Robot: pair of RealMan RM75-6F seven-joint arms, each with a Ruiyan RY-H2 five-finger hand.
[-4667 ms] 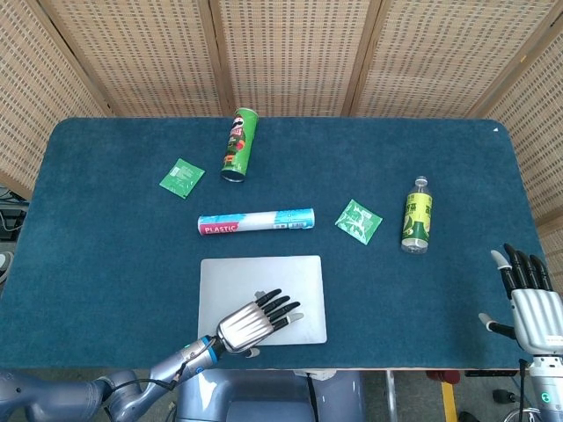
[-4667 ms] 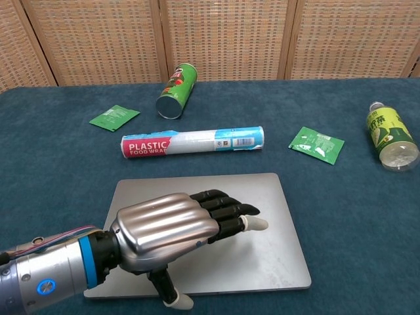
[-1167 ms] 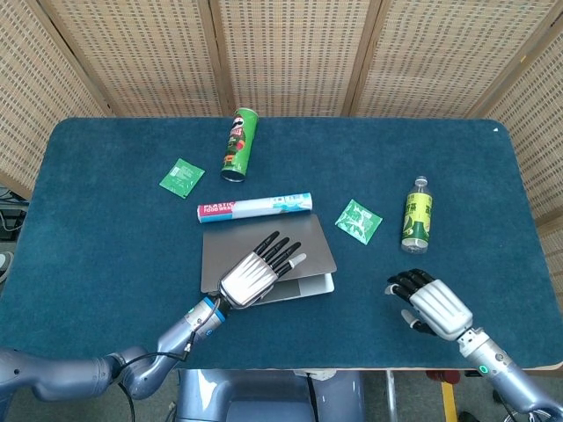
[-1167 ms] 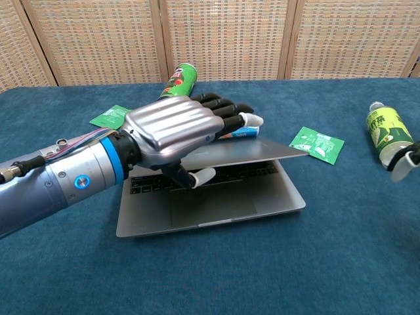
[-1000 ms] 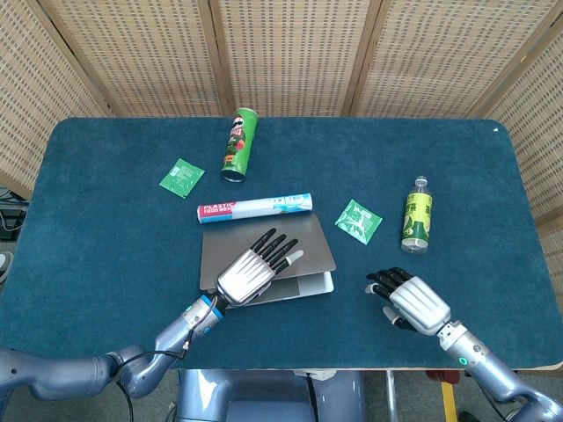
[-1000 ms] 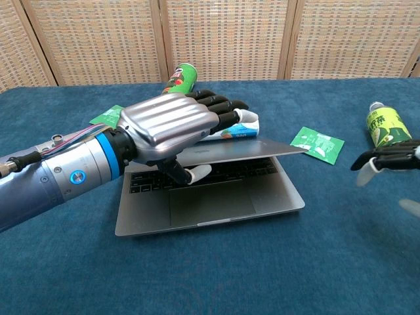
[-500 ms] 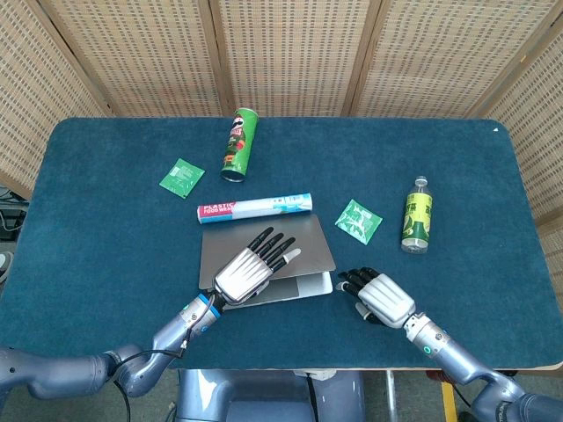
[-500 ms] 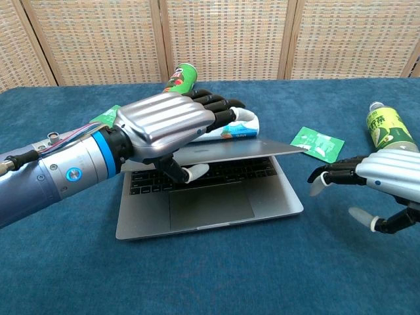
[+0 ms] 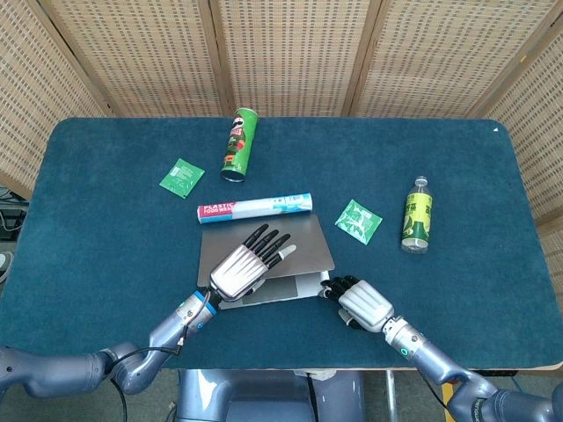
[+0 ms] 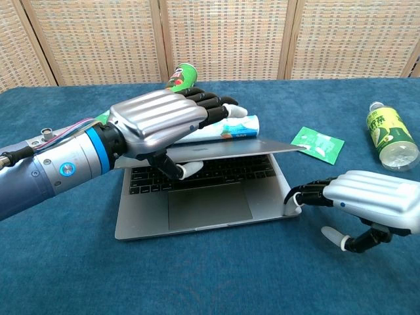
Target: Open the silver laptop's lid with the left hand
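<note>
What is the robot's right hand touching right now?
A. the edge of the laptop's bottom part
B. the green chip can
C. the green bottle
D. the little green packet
A: in the chest view the right hand has its fingertips against the right edge of the silver laptop base, while the left hand holds the lid partly up.

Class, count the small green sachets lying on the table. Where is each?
2: one green sachet lies left of the green can; the other sachet lies between the silver laptop and the bottle.
</note>
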